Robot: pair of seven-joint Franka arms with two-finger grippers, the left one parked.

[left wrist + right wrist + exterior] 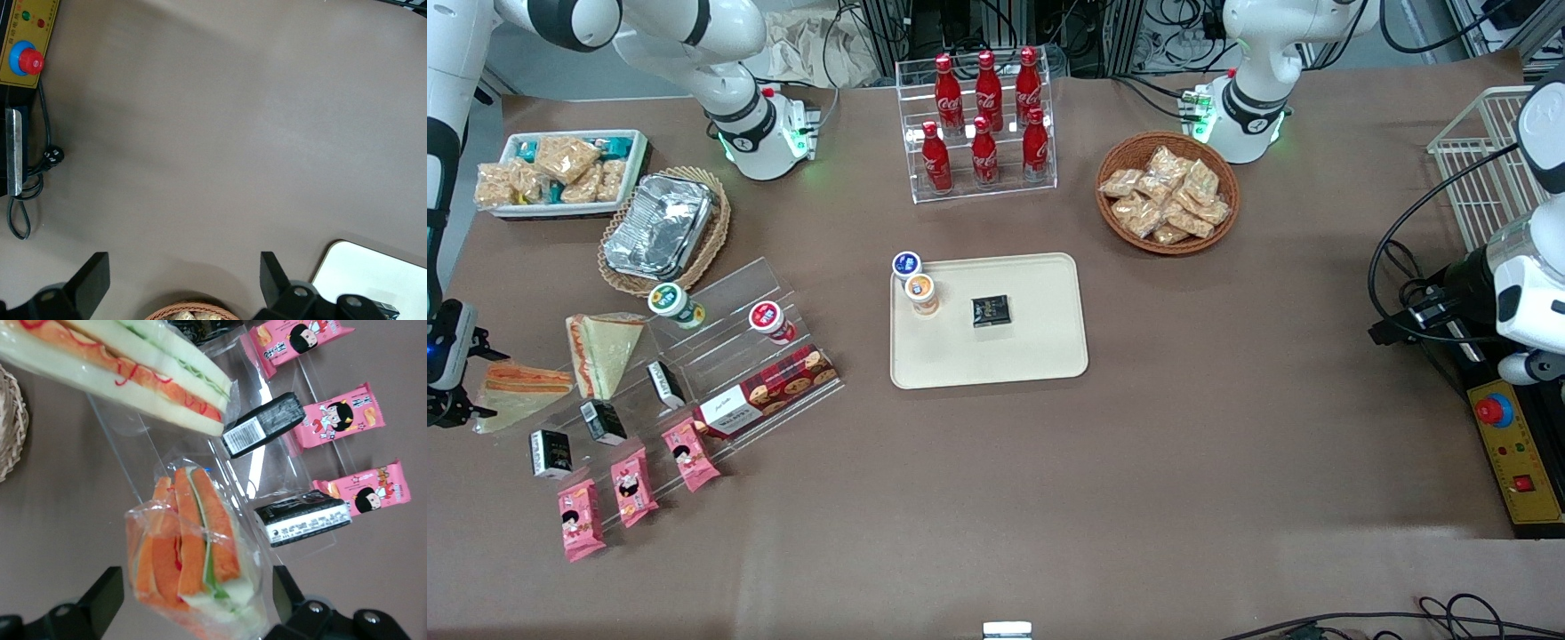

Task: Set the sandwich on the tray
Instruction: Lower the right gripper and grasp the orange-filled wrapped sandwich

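1. The tool (454, 378) is hanging at the working arm's end of the bench (1138, 462), its two fingers spread wide on either side of the sandwich (520, 391), with a gap showing on each side, so it is gripping nothing.
2. The right wrist view is revealing what the front view cannot: the sandwich (193, 560) sitting in clear wrap with thick orange filling and a green strip, lying beside a second sandwich (127, 373) with pale bread.
3. The front view is showing the tray (1040, 356), well apart from the sandwich, carrying a black packet (991, 310) and an orange-lidded cup (920, 292).
4. A wicker basket (1138, 151) is holding wrapped snacks.
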